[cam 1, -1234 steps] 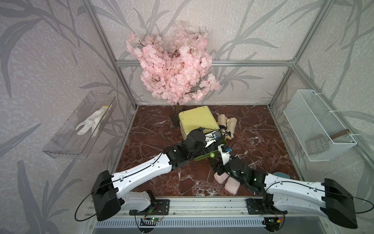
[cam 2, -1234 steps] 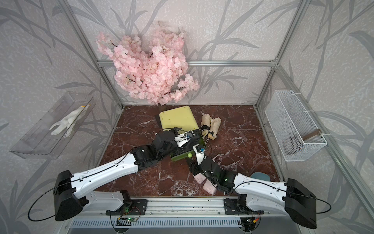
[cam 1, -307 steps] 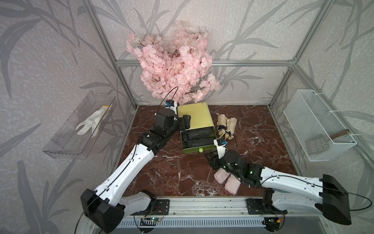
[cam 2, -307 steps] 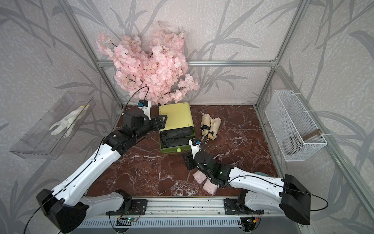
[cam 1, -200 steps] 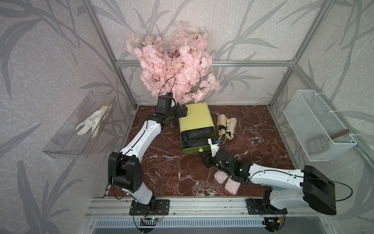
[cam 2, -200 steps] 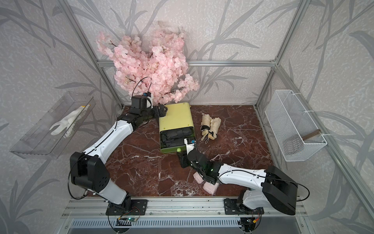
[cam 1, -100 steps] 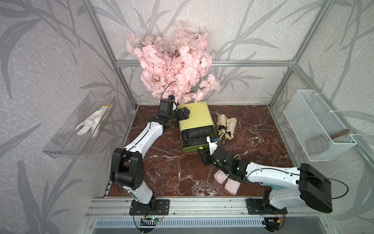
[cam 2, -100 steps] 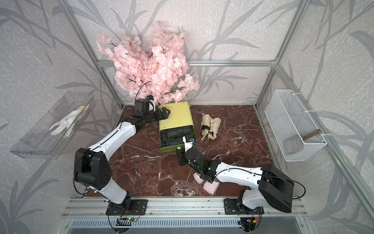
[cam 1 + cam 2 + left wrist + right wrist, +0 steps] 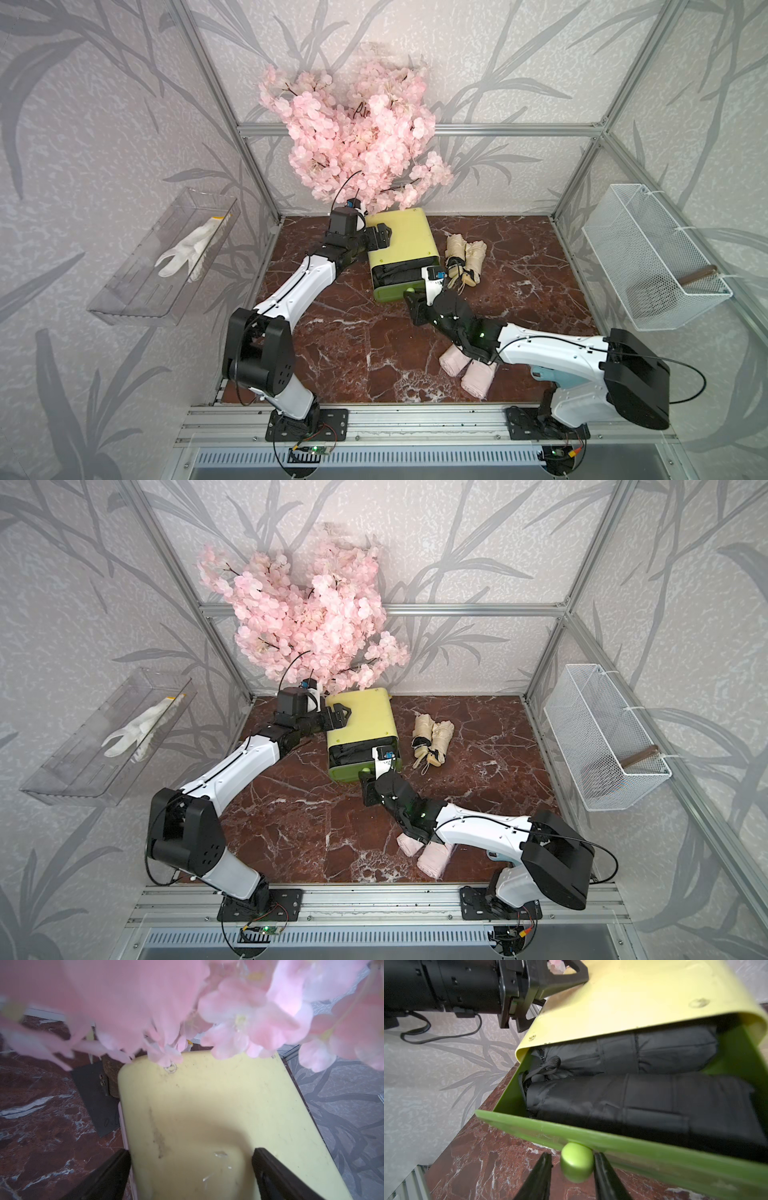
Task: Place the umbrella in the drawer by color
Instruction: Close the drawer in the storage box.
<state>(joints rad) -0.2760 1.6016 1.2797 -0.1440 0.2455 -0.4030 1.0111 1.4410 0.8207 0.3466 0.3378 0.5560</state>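
The left gripper (image 9: pixel 379 240) gaped wide and empty over a top corner of the yellow-green plastic cabinet (image 9: pixel 409 237). The right gripper (image 9: pixel 572 1157) was pinched on the round green knob (image 9: pixel 576 1164) of the open green drawer (image 9: pixel 643 1148), two folded black umbrellas (image 9: pixel 643 1101) lying inside just beyond its fingertips.

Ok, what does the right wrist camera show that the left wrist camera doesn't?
Only the right wrist view: the partly open green drawer with two black umbrellas lying inside, and its round knob between the fingers of the right claw. Only the left wrist view: pink blossoms close to the lens and a dark base plate beside the cabinet. Both: the cabinet's pale yellow top, the red marble floor, and the left claw, open over that top.
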